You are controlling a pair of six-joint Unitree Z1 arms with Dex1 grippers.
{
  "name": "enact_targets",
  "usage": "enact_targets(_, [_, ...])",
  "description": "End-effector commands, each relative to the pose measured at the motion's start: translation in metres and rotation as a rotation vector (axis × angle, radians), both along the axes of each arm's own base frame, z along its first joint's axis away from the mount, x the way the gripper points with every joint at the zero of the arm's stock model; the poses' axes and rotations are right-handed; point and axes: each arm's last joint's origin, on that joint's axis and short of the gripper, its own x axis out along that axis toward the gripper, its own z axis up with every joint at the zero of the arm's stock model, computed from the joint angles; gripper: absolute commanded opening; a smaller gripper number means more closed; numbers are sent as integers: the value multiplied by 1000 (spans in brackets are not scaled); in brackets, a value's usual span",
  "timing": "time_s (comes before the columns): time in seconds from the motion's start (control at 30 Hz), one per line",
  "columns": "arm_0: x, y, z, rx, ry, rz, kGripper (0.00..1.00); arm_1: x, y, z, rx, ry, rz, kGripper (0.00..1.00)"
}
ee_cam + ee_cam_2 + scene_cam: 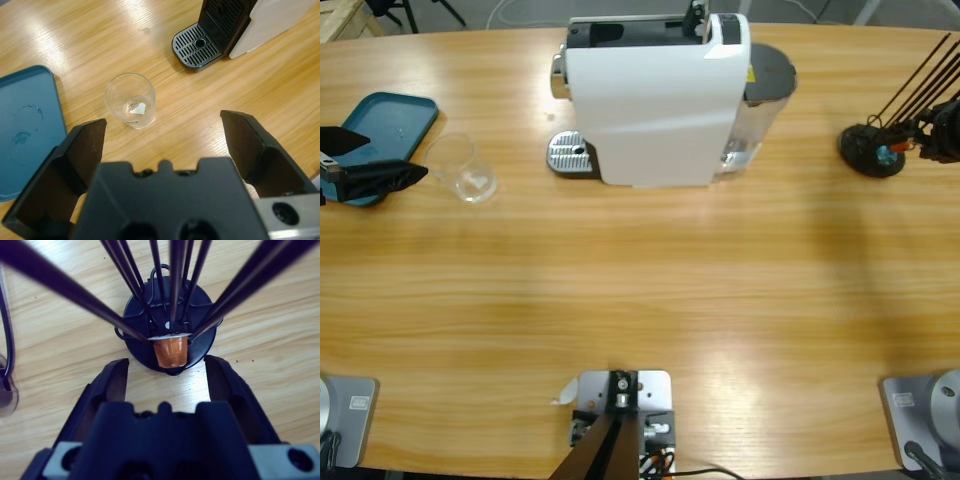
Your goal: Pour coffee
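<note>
Left edge of the table (640, 300): teal tray (390, 115) lies flat near the far-left corner. Left gripper (380, 175) sits over the tray's near-right part, jaws spread wide, nothing between them. In the left wrist view the same gripper (162, 137) points at the glass, which stands ahead of the jaws, not between them.

Clear glass (463, 168) stands upright on bare wood just right of the tray, apart from it. Left wrist view shows the glass (130, 100) with a small white mark at its base; cannot tell what that is. Tray (27, 130) surface shows faint ring marks.

Far middle of the table: white coffee machine (655, 100), grey round top at its right end. Its drip grate (570, 153) sticks out at the left end, toward the glass but well apart from it. Grate is bare.

Far-right edge: black capsule holder (870, 150), round base with thin black rods rising from it. Right gripper (938, 140) is just right of it. Right wrist view: 1 orange capsule (170, 351) hangs in the holder (142, 347) low down; right gripper (167, 375) jaws partly open, either side of the capsule and just short of it, not touching, holding nothing.
</note>
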Motion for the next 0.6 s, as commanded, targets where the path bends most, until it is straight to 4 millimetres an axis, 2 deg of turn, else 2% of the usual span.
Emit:
enact_targets(0.03, [1, -3, -15, 37, 42, 8, 996, 0, -3, -19, 3, 60, -24, 599])
enact_targets(0.2, [1, -2, -15, 35, 40, 8, 996, 0, -3, -21, 5, 60, -31, 587])
enact_targets(0.27, [1, -2, -15, 35, 40, 8, 996, 0, -3, -21, 6, 58, -35, 462])
enact_targets(0.33, [0, -2, -15, 36, 41, 8, 996, -1, -4, -22, 14, 60, -50, 439])
enact_targets(0.37, [1, -2, -15, 35, 40, 8, 996, -1, -4, -22, 14, 60, -52, 357])
enact_targets(0.5, [0, -2, -15, 36, 40, 8, 996, -1, -4, -23, 16, 61, -57, 319])
enact_targets(0.53, [0, -2, -15, 36, 41, 8, 996, -1, -4, -23, 15, 61, -57, 230])
enact_targets(0.6, [1, -2, -15, 35, 40, 8, 996, -2, -4, -23, 13, 60, -59, 204])
